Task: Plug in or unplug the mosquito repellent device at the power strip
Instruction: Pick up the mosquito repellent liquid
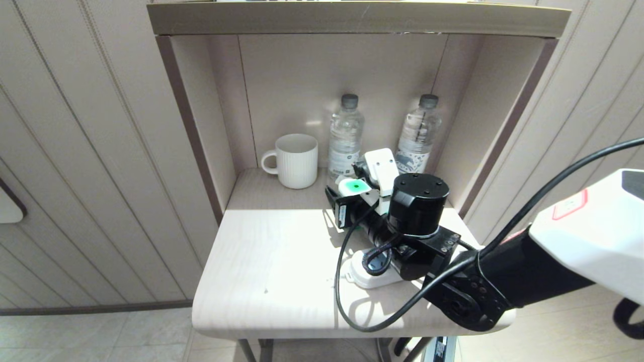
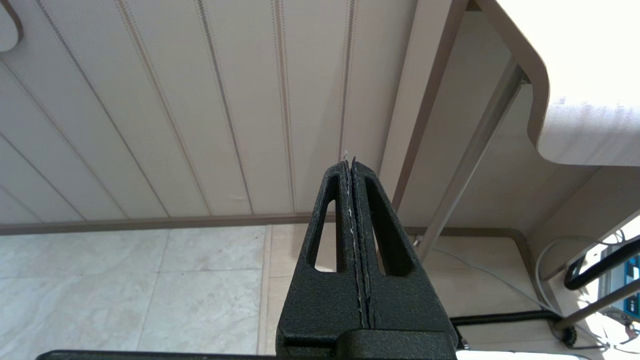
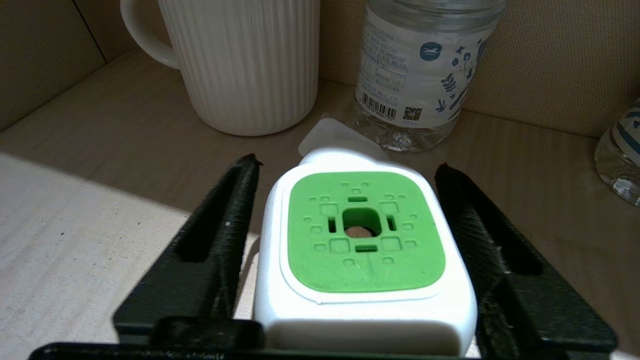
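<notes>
Mosquito repellent device [image 3: 364,260] sits between the right hand's [image 3: 350,210] spread fingers [image 3: 220,240], a small gap showing on each side, above the power strip [image 1: 370,274] on the worktop [image 1: 271,271]. Behind the device stand a white mug [image 1: 296,160] and two water bottles [image 1: 346,136]. The left hand [image 2: 352,200] hangs clenched, empty, beside the worktop.

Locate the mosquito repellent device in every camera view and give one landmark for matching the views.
Head view: the mosquito repellent device sits mid-table, in front of the water bottles, at the tip of the right gripper.
Left wrist view: not in it.
Right wrist view: the device fills the lower centre, between the jaws.
Shared landmark: the ribbed white mug, seen in the head and right wrist views.
</notes>
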